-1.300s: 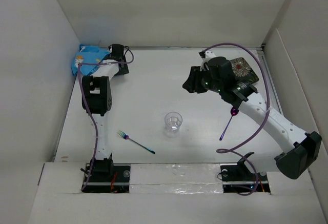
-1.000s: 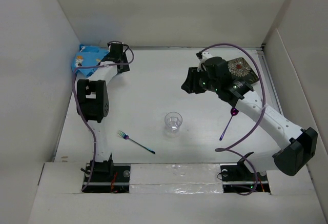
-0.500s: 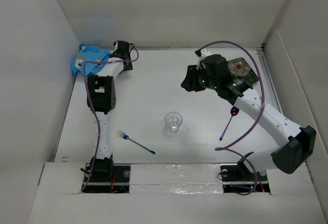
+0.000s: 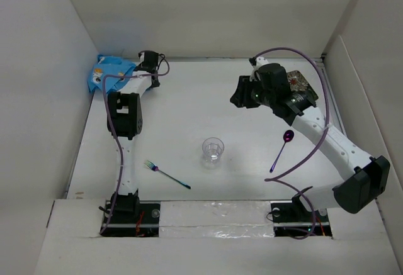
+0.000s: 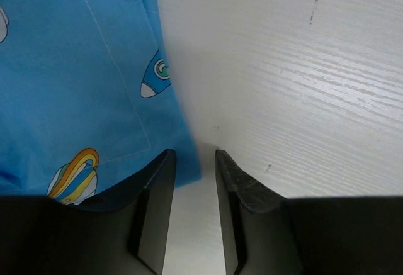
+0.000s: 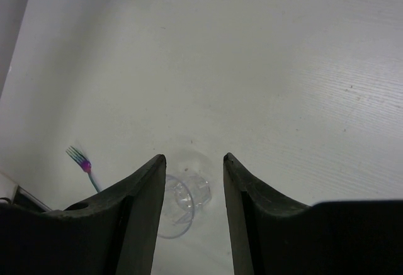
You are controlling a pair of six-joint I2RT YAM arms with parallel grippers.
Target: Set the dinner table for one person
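so my left claw [image 5: 192,155] is down at the far left corner of the dinner table [image 4: 189,99], jaws narrow with a slit of white showing between them. The corner of the blue placemat [image 5: 82,67] pokes into that slit, not pinched as far as I can see. I reckon the trick is to get low, bite the hem properly, then lift a bit before dragging so it doesn't bunch. The side and back walls are close by the mat, so the only way out is toward the bare middle. The cup [image 4: 213,150], fork [image 4: 167,174] and spoon [image 4: 280,152] sit near my bases, well apart. My right claw [image 6: 193,157] hangs open and empty, right of centre
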